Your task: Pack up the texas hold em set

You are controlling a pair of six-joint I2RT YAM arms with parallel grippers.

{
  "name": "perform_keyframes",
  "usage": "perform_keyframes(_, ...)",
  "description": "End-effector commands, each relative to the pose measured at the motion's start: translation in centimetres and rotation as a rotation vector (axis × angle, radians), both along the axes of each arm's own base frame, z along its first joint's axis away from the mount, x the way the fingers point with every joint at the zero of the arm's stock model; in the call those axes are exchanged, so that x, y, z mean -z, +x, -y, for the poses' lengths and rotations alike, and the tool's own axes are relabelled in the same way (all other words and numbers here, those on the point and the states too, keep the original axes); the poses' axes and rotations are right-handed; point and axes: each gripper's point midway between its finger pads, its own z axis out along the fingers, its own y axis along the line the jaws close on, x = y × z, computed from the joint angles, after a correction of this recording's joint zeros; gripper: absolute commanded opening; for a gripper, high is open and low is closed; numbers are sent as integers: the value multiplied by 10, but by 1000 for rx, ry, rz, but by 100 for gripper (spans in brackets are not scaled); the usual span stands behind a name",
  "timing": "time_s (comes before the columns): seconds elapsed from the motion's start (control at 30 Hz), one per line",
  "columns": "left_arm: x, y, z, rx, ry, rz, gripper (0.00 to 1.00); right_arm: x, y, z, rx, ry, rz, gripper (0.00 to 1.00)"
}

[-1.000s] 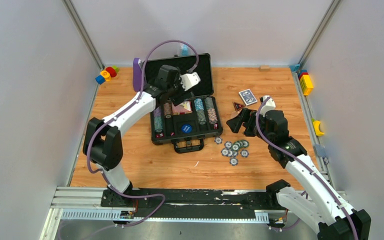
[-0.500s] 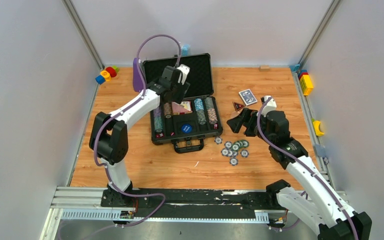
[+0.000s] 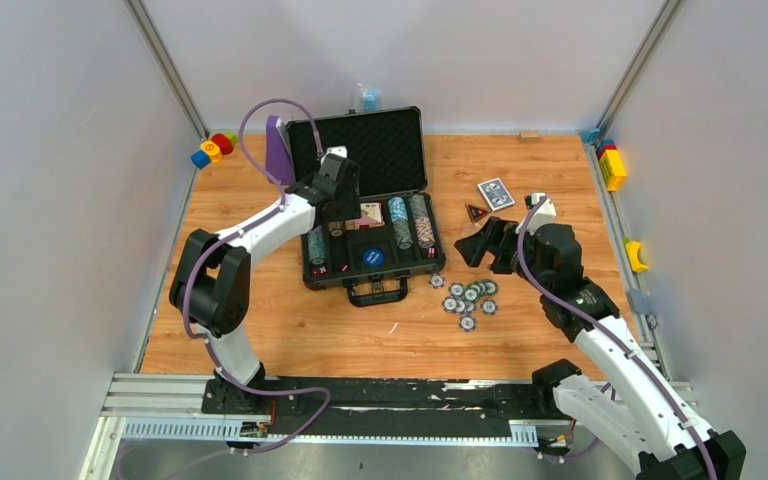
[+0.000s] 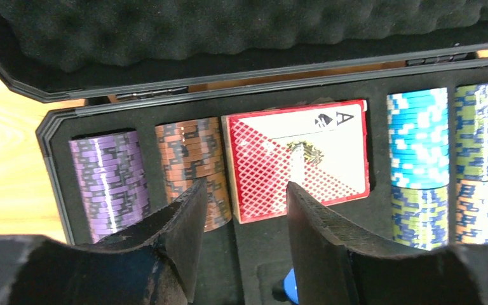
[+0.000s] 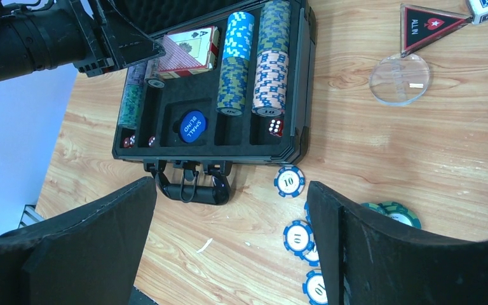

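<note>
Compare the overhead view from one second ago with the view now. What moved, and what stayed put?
The left gripper turned and tipped down into the open case. It is now poised above the near edge of the red card deck, jaws apart and holding nothing. The right gripper, the loose chips and the blue card deck stayed put.

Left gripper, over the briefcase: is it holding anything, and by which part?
Nothing is held. The left gripper has its jaws apart over the red card deck in the briefcase, with nothing gripped between them.
</note>
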Motion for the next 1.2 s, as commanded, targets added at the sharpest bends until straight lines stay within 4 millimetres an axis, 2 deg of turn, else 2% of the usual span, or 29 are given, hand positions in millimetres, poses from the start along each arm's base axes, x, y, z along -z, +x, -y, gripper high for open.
perform_keyframes(0.0, -24, 14, 12, -53, -112, 66, 55, -11, 1, -1, -7, 22, 53, 90)
perform_keyframes(0.27, -11, 18, 13, -48, -94, 44, 47, -12, 0, -1, -7, 25, 55, 91)
perform_keyframes(0.57, 2, 22, 36, 36, -177, -1, 33, -14, -2, 0, -5, 32, 58, 91)
perform_keyframes(0.8, 11, 19, 48, 96, -207, -31, 32, -17, -2, 0, -3, 39, 62, 91)
perform_keyframes(1.07, 28, 11, 32, 53, -140, -64, 41, -18, -3, -3, -9, 58, 51, 90)
perform_keyframes(1.13, 21, 12, 29, 65, -114, -57, 45, -18, -4, -4, -13, 60, 48, 90)
perform_keyframes(1.17, 11, 13, 27, 64, -110, -35, 48, -19, -4, -4, -15, 61, 48, 91)
